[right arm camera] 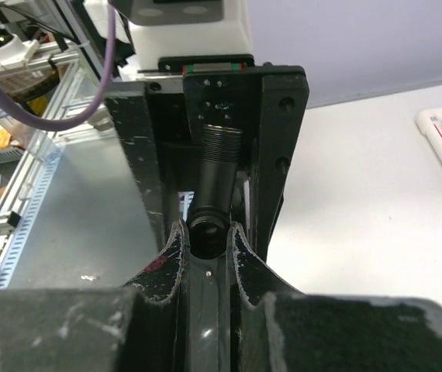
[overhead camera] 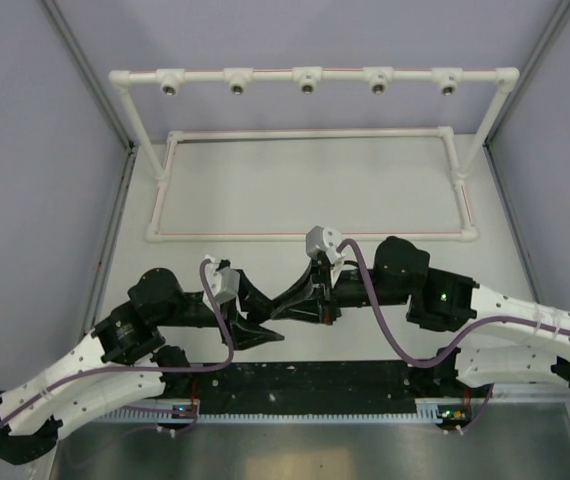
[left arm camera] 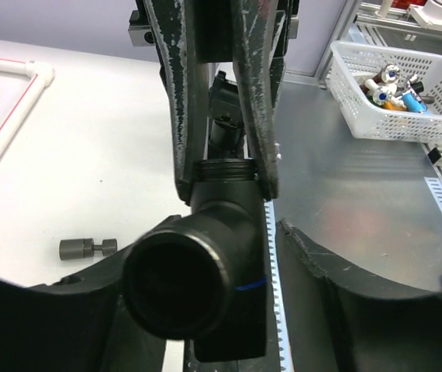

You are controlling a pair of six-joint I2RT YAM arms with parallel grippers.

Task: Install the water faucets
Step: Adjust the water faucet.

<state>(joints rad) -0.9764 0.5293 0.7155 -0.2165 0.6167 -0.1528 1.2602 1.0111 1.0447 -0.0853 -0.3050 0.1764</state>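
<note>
Above the bench (overhead camera: 295,190), near edge: R gripper (right arm camera: 205,232) clamped on a black faucet (right arm camera: 215,174), threaded end toward L gripper (left arm camera: 213,263), whose jaws stand apart around it, not gripping. Small grey fitting (left arm camera: 87,248) lies loose on the bench. All sockets (overhead camera: 307,86) on the pipe frame (overhead camera: 480,120) look empty, so nothing's installed yet, I'd say.
</note>
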